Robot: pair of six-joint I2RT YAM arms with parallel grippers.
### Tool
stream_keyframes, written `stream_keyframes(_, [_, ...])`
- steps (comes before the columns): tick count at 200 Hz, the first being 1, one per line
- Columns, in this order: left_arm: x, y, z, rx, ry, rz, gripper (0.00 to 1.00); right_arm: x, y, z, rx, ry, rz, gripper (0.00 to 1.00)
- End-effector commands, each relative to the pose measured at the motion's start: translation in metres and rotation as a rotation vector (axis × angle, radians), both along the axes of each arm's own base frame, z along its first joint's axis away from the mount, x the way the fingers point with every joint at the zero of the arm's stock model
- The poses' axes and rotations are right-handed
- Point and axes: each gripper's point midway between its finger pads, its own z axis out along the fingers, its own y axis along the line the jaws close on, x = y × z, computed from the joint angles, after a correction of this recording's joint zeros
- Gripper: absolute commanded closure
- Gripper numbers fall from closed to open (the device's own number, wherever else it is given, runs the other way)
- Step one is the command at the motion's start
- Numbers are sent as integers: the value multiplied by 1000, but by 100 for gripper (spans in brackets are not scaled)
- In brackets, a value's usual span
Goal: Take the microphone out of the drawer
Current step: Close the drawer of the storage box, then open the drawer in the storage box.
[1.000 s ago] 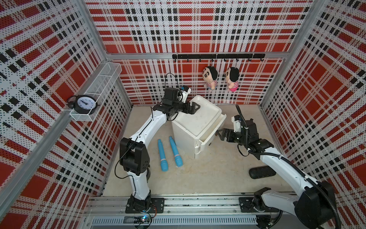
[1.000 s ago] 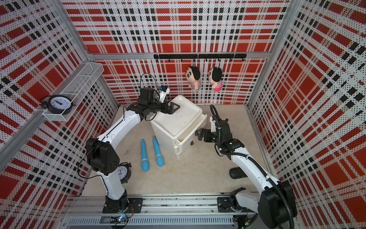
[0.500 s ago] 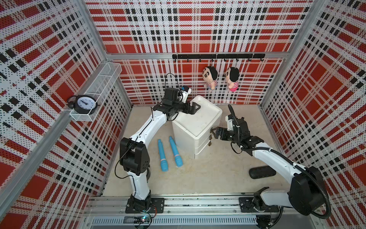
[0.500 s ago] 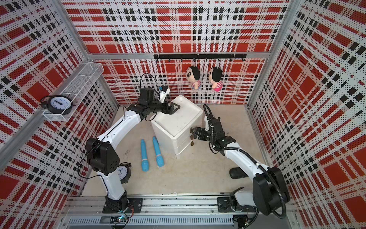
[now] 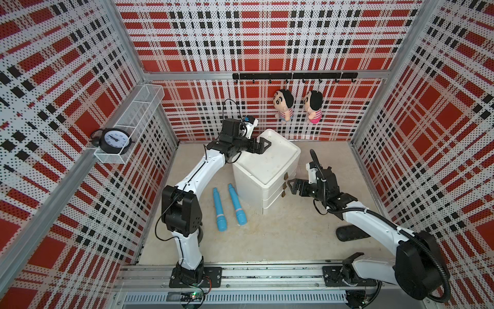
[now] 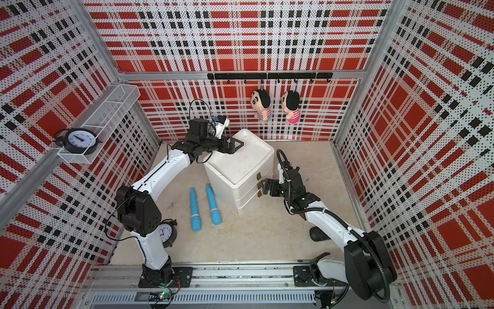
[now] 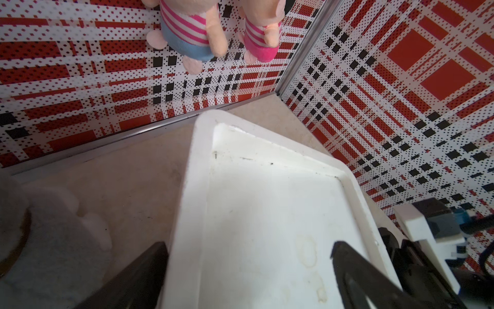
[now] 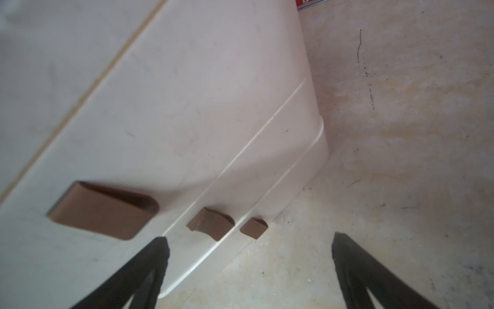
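Observation:
The white three-drawer unit [image 5: 267,166] [image 6: 240,160] stands mid-floor with all drawers shut. Its brown handles [image 8: 103,211] face my right arm. My right gripper [image 5: 291,186] [image 6: 264,187] [image 8: 250,239] is open right in front of the drawer fronts, one finger level with the middle handle [image 8: 211,223], holding nothing. My left gripper [image 5: 263,145] [image 6: 235,145] [image 7: 247,248] is open, straddling the rear left rim of the unit's top. A black, rounded, elongated object lies on the floor partly under my right arm.
Two blue cylinders [image 5: 219,210] [image 5: 236,204] lie on the floor left of the unit. A clock [image 6: 165,232] stands behind my left arm's base. Another clock [image 5: 113,137] sits in the wire shelf on the left wall. Two dolls [image 5: 283,105] [image 5: 312,107] hang on the back wall.
The top drawer stood pulled out a second ago. My right gripper moved in against its front and the drawer now sits flush. The left arm has not moved.

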Motion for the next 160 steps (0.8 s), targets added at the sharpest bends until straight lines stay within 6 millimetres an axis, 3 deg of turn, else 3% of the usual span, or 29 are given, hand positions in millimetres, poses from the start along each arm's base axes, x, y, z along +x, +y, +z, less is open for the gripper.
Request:
stream_keyframes(1, [-20,-13,-4,-36,60,-71,2,-2,0,8,-4,-126,53,4])
stream_keyframes(84, [-20,-11,-4,-33,59,-65,2,-24,16,-8,-43,-350,267,21])
stream_keyframes(160, [-20,-12,-6,-34,64,-67,2,-23,25,-10,-27,-507,320,43])
